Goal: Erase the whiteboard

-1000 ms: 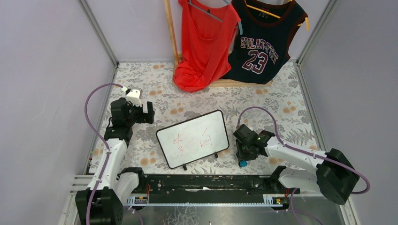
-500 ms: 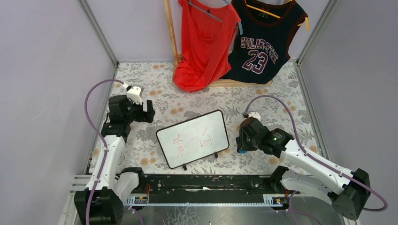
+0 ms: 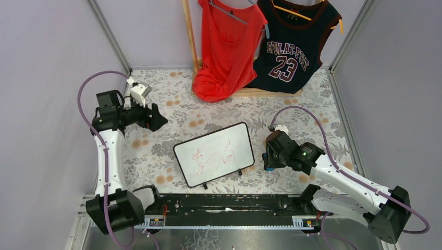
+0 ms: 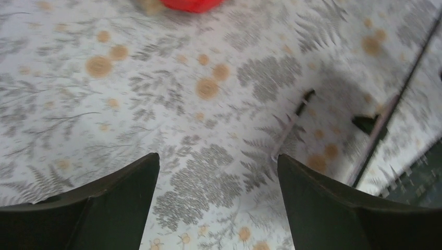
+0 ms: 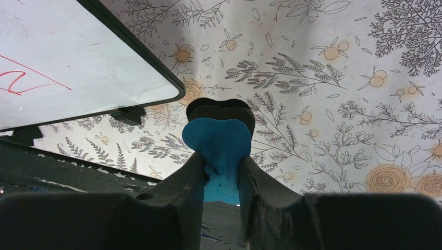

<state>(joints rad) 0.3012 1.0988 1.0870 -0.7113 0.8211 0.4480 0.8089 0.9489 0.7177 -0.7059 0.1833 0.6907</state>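
Observation:
The whiteboard (image 3: 213,154) lies on the floral table near the front middle, tilted, with red scribbles on it. Its corner also shows in the right wrist view (image 5: 62,67). My right gripper (image 3: 268,160) hangs just right of the board, a little above the table. It is shut on a blue eraser (image 5: 219,140) with a black pad under it. My left gripper (image 3: 159,120) is open and empty, raised up and to the left of the board. In the left wrist view (image 4: 216,161) only tablecloth lies between its fingers, with the board's edge (image 4: 372,140) blurred at the right.
A red top (image 3: 226,47) and a dark number 23 jersey (image 3: 292,44) hang on a wooden rack at the back. A black rail (image 3: 224,204) runs along the near edge. Grey walls close in the left and right sides.
My right gripper lifted the blue eraser off the table beside the board's lower right corner and raised it. My left arm rose and turned its gripper.

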